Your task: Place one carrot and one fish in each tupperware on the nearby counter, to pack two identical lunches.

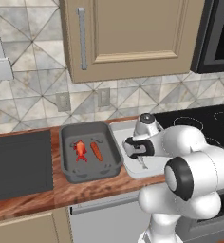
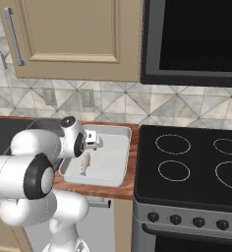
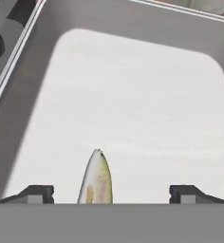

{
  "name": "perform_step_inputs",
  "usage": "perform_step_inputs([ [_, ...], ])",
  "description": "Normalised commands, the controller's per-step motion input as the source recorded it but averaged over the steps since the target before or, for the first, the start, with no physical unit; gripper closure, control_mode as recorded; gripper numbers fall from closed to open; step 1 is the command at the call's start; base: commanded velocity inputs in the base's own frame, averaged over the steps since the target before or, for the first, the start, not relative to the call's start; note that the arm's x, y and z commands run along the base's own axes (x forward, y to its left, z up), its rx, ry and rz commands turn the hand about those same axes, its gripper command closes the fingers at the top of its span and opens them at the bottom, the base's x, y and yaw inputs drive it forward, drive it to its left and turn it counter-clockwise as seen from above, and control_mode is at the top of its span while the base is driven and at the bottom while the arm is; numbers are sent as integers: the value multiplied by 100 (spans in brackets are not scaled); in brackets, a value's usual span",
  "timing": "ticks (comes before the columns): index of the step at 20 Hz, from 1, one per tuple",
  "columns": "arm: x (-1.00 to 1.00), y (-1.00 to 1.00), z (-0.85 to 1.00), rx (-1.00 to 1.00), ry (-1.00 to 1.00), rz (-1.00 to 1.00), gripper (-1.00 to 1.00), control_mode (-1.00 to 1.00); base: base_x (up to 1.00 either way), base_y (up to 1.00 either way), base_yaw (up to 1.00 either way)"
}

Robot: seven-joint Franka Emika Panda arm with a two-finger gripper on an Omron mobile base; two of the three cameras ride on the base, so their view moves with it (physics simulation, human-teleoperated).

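Hand view: silver fish lies between spread fingers in light tupperware.

A home kitchen: beige wall cabinets hang above a patterned tile backsplash, a black glass stovetop with knobs sits beside the wooden tabletop, near a dark sink.

The arm is glossy white with rounded, bulbous links, black discs capping its joints, and small dark fingertips.
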Motion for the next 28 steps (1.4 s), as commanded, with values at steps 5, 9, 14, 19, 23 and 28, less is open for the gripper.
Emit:
perform_step_inputs([
  [5,-86,-24,61,0,-1,0,-100,-100,0,0,0],
  [9,-100,-21,98,0,-11,0,-100,-100,0,0,0],
  [14,-100,-2,100,0,-27,0,-100,-100,0,0,0],
  [19,-100,0,100,0,-26,0,-100,-100,0,0,0],
  [23,-100,-1,94,0,-27,2,-100,-100,0,0,0],
  [28,-98,0,56,0,-30,5,-100,-100,0,0,0],
])
